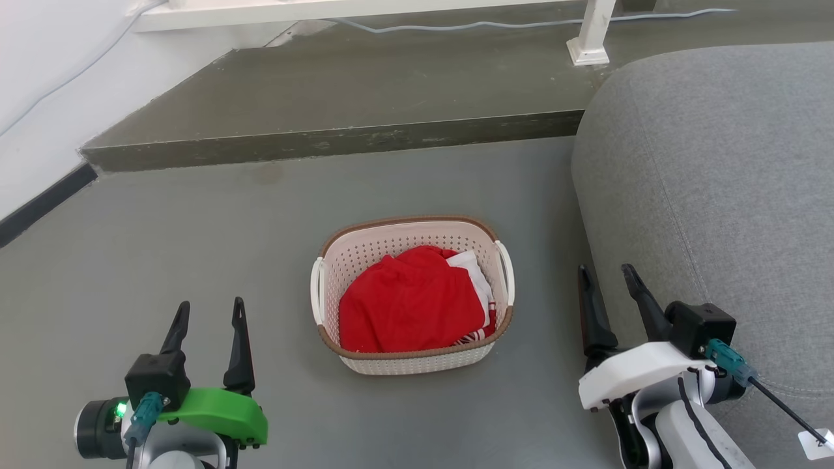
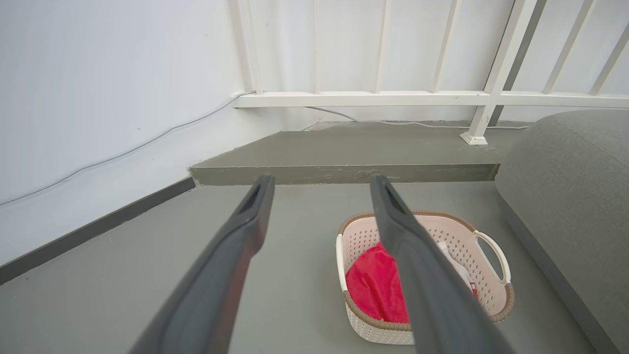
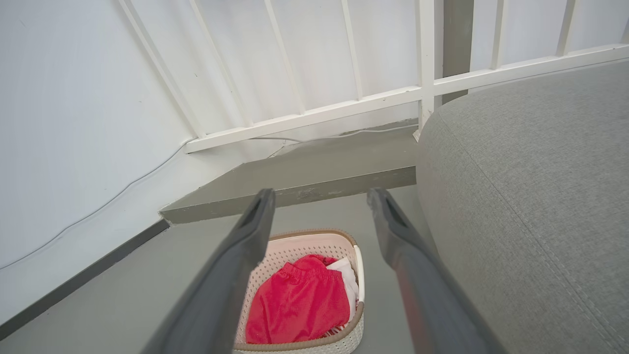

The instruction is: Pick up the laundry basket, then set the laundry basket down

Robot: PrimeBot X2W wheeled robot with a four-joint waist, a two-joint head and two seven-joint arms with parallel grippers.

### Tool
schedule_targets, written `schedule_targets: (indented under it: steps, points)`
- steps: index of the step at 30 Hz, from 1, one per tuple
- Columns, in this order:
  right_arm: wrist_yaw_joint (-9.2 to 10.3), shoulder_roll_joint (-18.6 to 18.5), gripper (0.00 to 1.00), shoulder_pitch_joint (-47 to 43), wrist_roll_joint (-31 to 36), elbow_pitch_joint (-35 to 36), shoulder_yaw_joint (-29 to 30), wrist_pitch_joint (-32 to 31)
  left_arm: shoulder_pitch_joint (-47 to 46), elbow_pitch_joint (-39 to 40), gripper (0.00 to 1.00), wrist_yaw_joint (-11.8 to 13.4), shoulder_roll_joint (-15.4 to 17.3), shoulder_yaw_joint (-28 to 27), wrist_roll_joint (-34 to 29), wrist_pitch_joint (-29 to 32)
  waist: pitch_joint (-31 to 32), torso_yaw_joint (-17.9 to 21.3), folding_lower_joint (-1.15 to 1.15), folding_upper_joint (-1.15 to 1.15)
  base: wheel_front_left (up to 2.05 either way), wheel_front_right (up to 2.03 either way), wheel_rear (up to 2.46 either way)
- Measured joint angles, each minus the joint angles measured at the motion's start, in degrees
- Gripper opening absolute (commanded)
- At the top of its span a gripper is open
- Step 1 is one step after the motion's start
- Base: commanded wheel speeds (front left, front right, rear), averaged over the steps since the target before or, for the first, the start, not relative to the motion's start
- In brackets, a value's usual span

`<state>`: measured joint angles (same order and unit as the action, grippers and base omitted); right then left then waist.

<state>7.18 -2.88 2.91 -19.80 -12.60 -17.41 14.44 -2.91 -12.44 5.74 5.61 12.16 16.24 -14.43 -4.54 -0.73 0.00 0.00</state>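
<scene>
In the head view, we see the laundry basket (image 1: 417,362), small, rounded-rectangular, of cream-white perforated plastic with a brown woven-look rim and two white side handles. It stands on the grey floor (image 1: 195,247) just below the middle of the frame. A crumpled red cloth (image 1: 410,306) and a bit of white cloth (image 1: 474,270) lie inside it. The left gripper (image 1: 212,303) sits at the lower left and the right gripper (image 1: 605,268) at the lower right, each well apart from the basket. Both have their dark fingers spread and nothing between them. A grey fabric sofa (image 1: 717,163) takes up the right side, and a raised grey step (image 1: 358,85) crosses the top.

In the left wrist view, we look along two parted fingers. The basket rests on the floor at the lower right of centre, partly behind the right-hand finger. A white railing (image 2: 422,98) runs across the upper frame.

In the right wrist view, the fingers are again apart and empty. The basket sits at the bottom centre, its left part hidden by the left-hand finger, just beside the sofa's edge.
</scene>
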Motion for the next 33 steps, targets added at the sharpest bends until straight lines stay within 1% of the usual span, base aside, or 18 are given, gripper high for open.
schedule_targets:
  steps: [12,13,18,23,29,33]
  points:
    - [0.00,0.04,1.00,-1.08,-0.33,0.62,0.02,0.00,0.08,0.20,1.00,-0.01,-0.46,-0.82,-0.83,0.00,0.10,-0.21,0.00,0.00,0.00,0.00,0.00]
    - [0.00,0.04,0.00,-1.09,-0.34,0.67,0.03,0.00,0.08,0.26,0.00,-0.01,-0.46,-0.92,-0.94,0.00,0.09,-0.22,0.00,0.00,0.00,0.00,0.00]
    - [-0.05,0.23,0.00,-2.54,-0.36,-1.69,-0.12,-0.04,0.68,-2.20,0.00,0.00,-1.30,-0.52,-0.85,0.27,0.09,-0.24,0.00,0.00,0.00,0.00,0.00]
    - [-0.37,0.27,0.00,-3.60,-1.91,-1.27,-0.14,-0.04,1.14,-2.49,0.00,-0.18,-1.37,-0.79,0.76,0.47,0.17,-0.21,0.00,0.00,0.00,0.00,0.00]
    - [-1.13,0.29,0.00,-4.37,-5.65,-0.12,-0.03,-0.04,1.14,-2.52,0.00,-0.99,-1.45,-1.45,4.48,1.55,0.49,-0.12,0.00,0.00,0.00,0.00,0.00]
    - [-1.63,0.31,0.00,-4.54,-9.85,0.37,0.93,-0.48,1.13,-2.56,0.00,-1.57,-1.51,-2.40,8.76,2.66,0.66,-0.08,0.00,0.00,0.00,0.00,0.00]
